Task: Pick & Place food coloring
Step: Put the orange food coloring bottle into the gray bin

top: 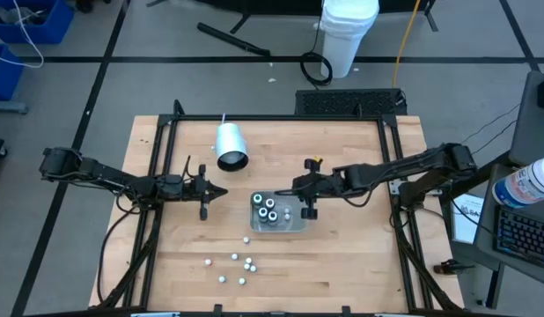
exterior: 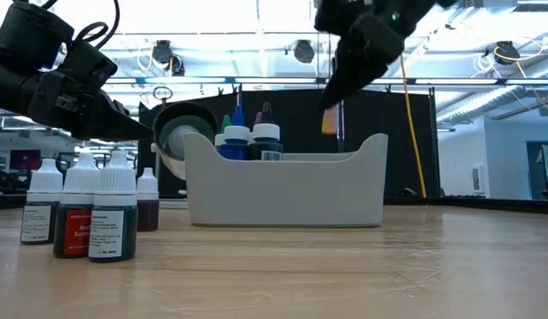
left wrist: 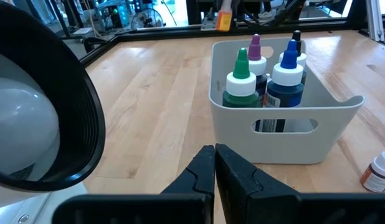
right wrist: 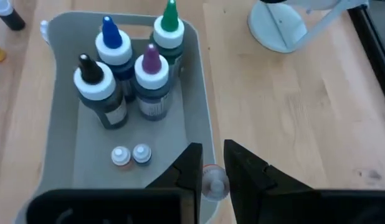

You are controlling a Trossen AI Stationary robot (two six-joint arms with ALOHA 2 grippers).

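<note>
So the right gripper (right wrist: 212,174) is clamped on one little food coloring bottle (right wrist: 214,185), the one with an orange body and a whitish cap. It hangs over the rim of the grey tray (right wrist: 74,180). From the low camera you can see the orange bottle (exterior: 332,120) is up in the air, well above the tray wall (exterior: 283,190) and not touching it. The tray sits roughly in the middle of the bench (top: 360,255). Inside it four bottles stand upright, bunched at one end: green top (right wrist: 169,25), blue top (right wrist: 110,36), purple top (right wrist: 149,65) and black top (right wrist: 88,71). Two smaller ones (right wrist: 131,155) sit side by side on the tray floor, closer to the right gripper. The rest of the set – a scatter of loose bottles (top: 237,264) – is down between the tray and the bench's front edge, the nearest just off the tray's front left corner. In the low view some of these stand upright right by the camera, including a red and a dark green one. The left gripper (left wrist: 214,174) has its fingers pressed together with nothing between them. It hovers left of the tray, pointing at it, above bare wood. A white desk lamp stands toward the far edge, left of centre, its shade facing the tray.
</note>
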